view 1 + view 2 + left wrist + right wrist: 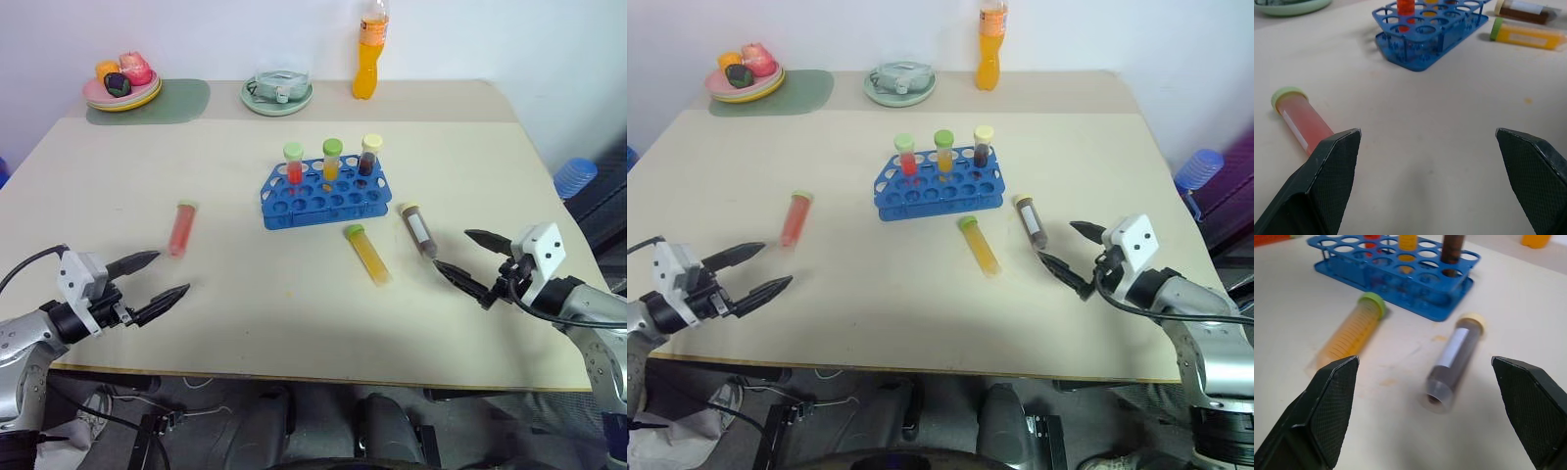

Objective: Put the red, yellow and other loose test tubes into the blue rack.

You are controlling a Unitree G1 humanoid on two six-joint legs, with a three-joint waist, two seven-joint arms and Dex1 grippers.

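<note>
Brown tube [418,231] just beyond right gripper [472,259].

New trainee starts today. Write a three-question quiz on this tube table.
1. True or false: the red tube stands in the blue rack.
2. Which loose tube lies nearest the right gripper? A) red B) yellow C) brown
3. Fill in: ___ tubes stand upright in the rack.

Key:
1. False; it lies on the table near the left gripper.
2. C; the brown tube is closer than the yellow tube.
3. Three.
</note>
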